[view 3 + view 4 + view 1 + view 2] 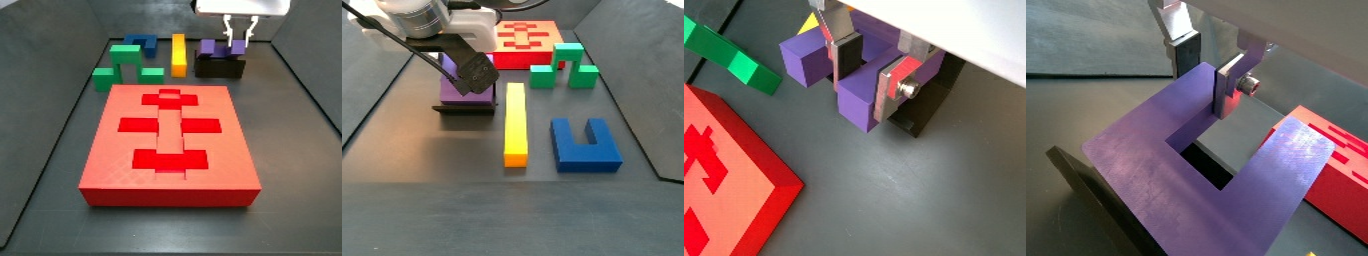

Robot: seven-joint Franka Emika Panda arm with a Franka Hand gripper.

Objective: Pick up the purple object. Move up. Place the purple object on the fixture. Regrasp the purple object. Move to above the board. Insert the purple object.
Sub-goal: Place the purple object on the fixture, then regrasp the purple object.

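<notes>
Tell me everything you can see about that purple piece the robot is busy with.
The purple object is a matte, solid-looking U-shaped block: two prongs joined by a base bar. It sits on the black fixture behind the red board, seemingly prongs up. The gripper is over it, silver fingers straddling one prong; whether the pads press it I cannot tell. A yellow bar lies beside it, apart.
</notes>
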